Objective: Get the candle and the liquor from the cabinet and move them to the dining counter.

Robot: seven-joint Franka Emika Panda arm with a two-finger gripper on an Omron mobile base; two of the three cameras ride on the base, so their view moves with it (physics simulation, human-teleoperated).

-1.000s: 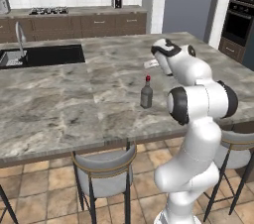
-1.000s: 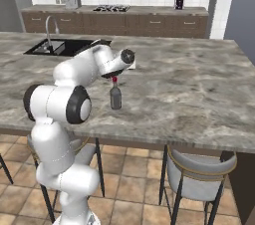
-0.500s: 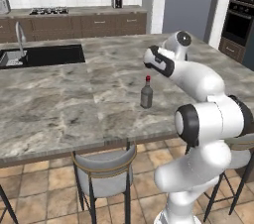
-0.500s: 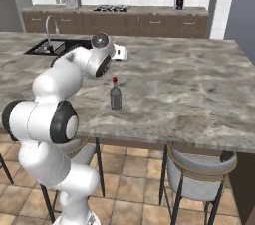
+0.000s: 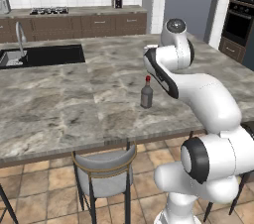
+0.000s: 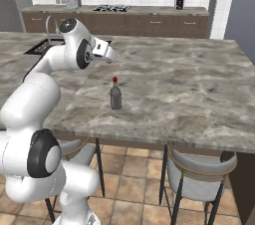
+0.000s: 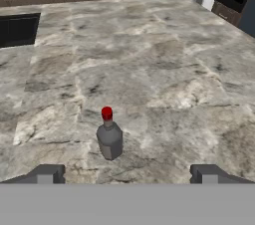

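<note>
The liquor (image 5: 146,92) stands mid-frame on the bench (image 5: 74,94); the claw (image 7: 127,174) gapes wide, empty; the candle apparently remains.

Even, diffuse rendered light, moderately bright, with no glare. The bottle (image 7: 109,139) casts only a faint soft shadow on the tabletop (image 7: 164,69). Textures look slightly soft.

Lying partly behind the white arm in the left base view: the dining counter (image 5: 74,94). Running off the left edge there: the sink (image 5: 30,57). Showing too small to identify on the far worktop: a dark appliance (image 5: 117,2).
</note>
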